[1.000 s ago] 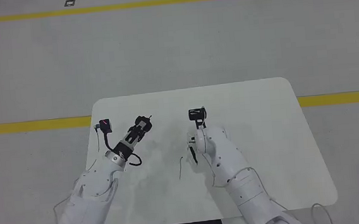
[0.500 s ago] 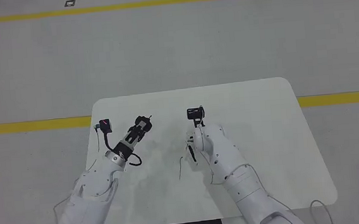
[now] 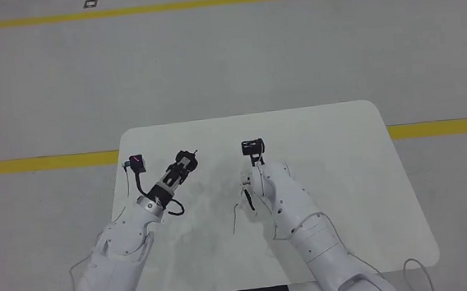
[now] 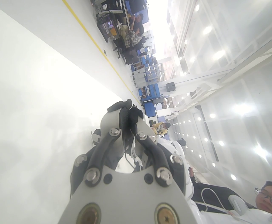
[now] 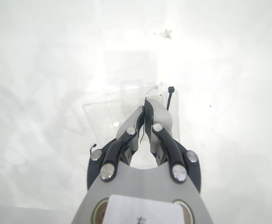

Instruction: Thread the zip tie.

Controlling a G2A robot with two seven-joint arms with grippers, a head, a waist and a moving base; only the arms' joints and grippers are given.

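The black zip tie (image 5: pixel 143 133) is pinched in the closed right tool (image 5: pixel 144 106), its strap running lengthwise along the fingers, right over one clear box (image 5: pixel 99 110) on the table (image 5: pixel 42 63). A second black strap (image 5: pixel 169 98) with a head stands just beside it, and I can't tell if it's the same tie. The left tool (image 4: pixel 130 108) is clamped closed too and sits well apart. Can't tell what it's holding, if anything.
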